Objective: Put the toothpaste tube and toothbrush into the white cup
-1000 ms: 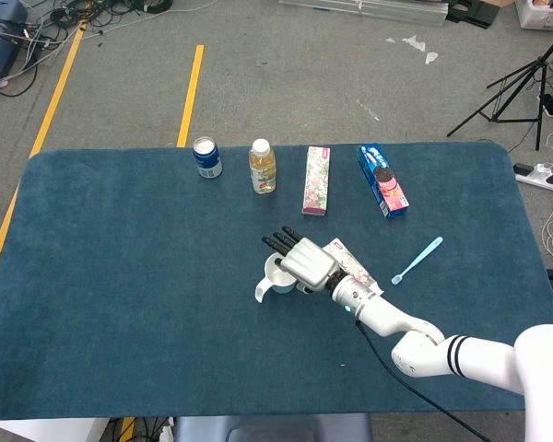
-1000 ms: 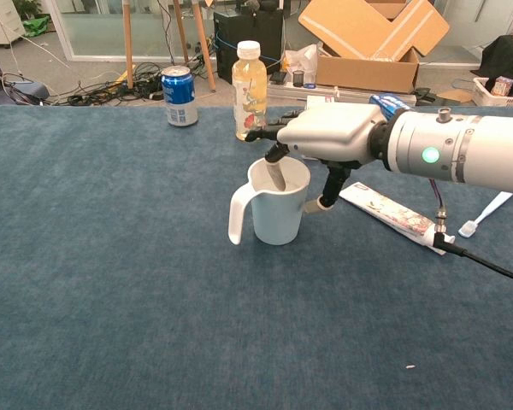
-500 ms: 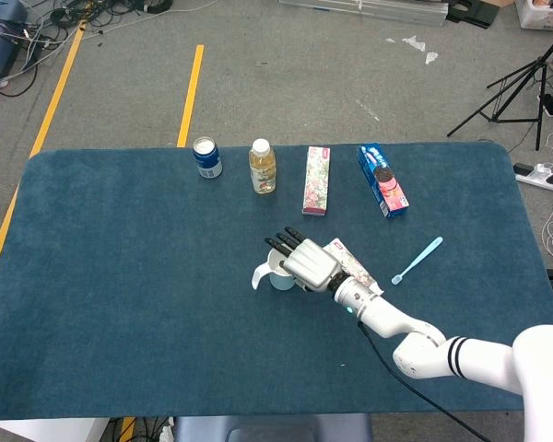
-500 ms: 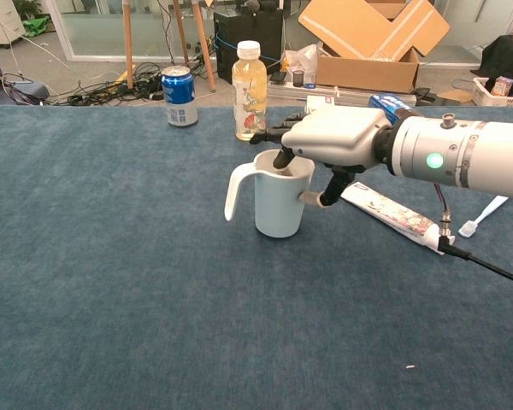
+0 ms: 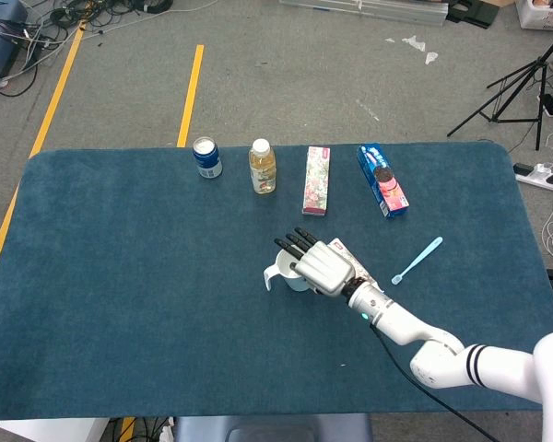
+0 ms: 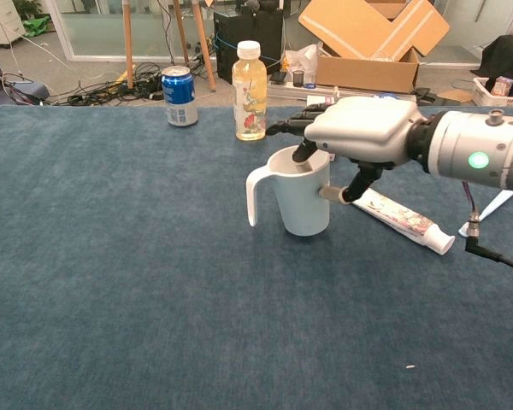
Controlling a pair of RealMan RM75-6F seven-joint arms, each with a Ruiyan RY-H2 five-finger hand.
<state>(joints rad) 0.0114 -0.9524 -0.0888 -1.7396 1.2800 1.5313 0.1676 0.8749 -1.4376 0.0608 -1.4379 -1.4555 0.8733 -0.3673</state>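
The robot's right hand grips the rim of the white cup, fingers inside and thumb outside, near the middle of the blue worktop. The toothpaste tube lies just right of the cup, the toothbrush farther right. The left hand is out of sight.

cup left of toothpaste tube

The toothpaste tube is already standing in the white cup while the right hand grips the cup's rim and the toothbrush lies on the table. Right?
Not quite. The toothpaste tube lies flat on the table beside the white cup, not in it, as the chest view shows. The rest holds: the right hand grips the cup's rim, and the toothbrush lies on the table.
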